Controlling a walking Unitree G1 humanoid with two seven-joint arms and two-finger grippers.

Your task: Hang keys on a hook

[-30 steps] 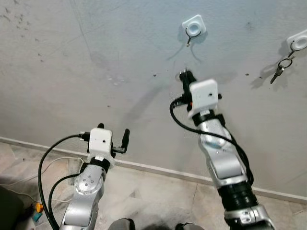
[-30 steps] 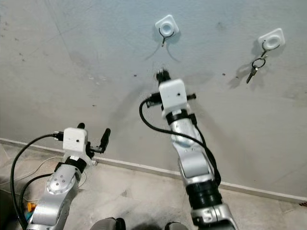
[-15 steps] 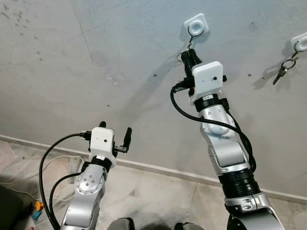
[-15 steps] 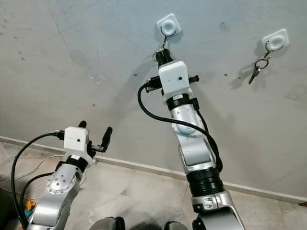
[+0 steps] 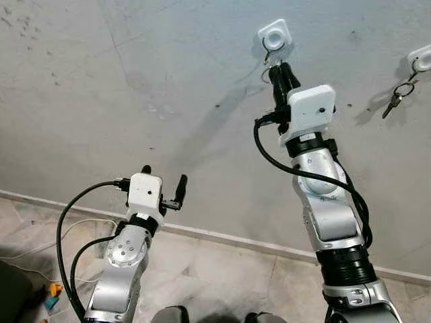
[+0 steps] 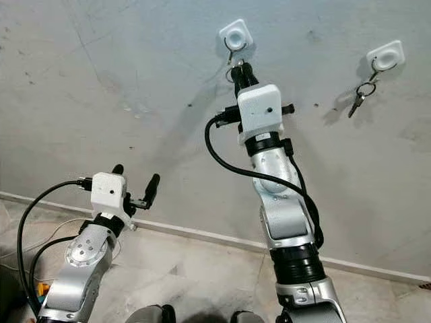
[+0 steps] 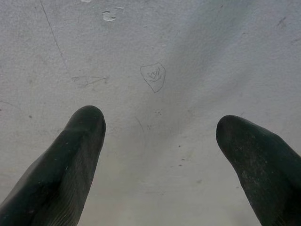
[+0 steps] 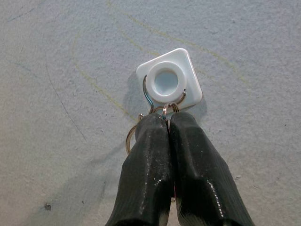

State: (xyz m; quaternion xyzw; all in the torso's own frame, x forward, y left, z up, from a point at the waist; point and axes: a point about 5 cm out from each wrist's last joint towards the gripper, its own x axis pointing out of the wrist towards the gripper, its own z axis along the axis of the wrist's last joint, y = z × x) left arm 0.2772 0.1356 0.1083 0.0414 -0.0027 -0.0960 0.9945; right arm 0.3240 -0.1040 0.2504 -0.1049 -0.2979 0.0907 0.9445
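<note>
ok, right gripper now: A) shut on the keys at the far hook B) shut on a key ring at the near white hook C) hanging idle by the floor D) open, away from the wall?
B: the right gripper has its fingers pressed together on the key ring, right under the white hook; the other keys hang untouched further right.

the setting reads as a plain room or entry area of a home: a bare, scuffed grey plaster wall (image 5: 135, 101) carries two square white adhesive wall hooks (image 5: 275, 35), the further one (image 5: 421, 59) holding a small bunch of metal keys (image 5: 396, 96). a pale skirting strip (image 5: 222, 237) runs along the wall's foot above a worn grey tiled floor (image 5: 222, 276). a loose white cable lies on the tiles at the robot's left.
</note>
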